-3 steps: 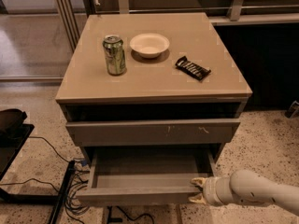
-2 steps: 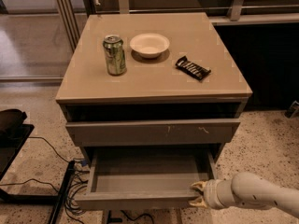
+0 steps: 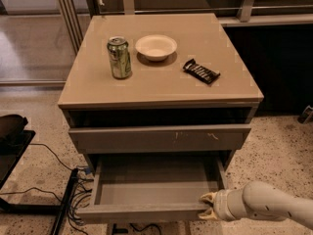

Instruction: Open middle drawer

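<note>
The middle drawer (image 3: 142, 213) is the lowest one in view, pulled well out of the cabinet, with a plain grey-brown front and an empty shallow grey interior (image 3: 156, 185). My gripper (image 3: 205, 205) comes in from the lower right on a white arm (image 3: 264, 207). It sits at the right end of the drawer's front. Its pale fingers (image 3: 209, 197) close on the front panel's top edge, one above and inside, one below and outside.
Above it is a closed, taller front with pale scratch marks (image 3: 159, 138). On the cabinet top (image 3: 225, 43) stand a green can (image 3: 120, 58), a white bowl (image 3: 156, 47) and a dark snack bar (image 3: 201, 71). Cables (image 3: 73, 199) and a black object (image 3: 12, 129) lie on the floor at left.
The middle drawer has slid a little further out toward the camera, and my gripper has moved back with it at the right end of its front.
</note>
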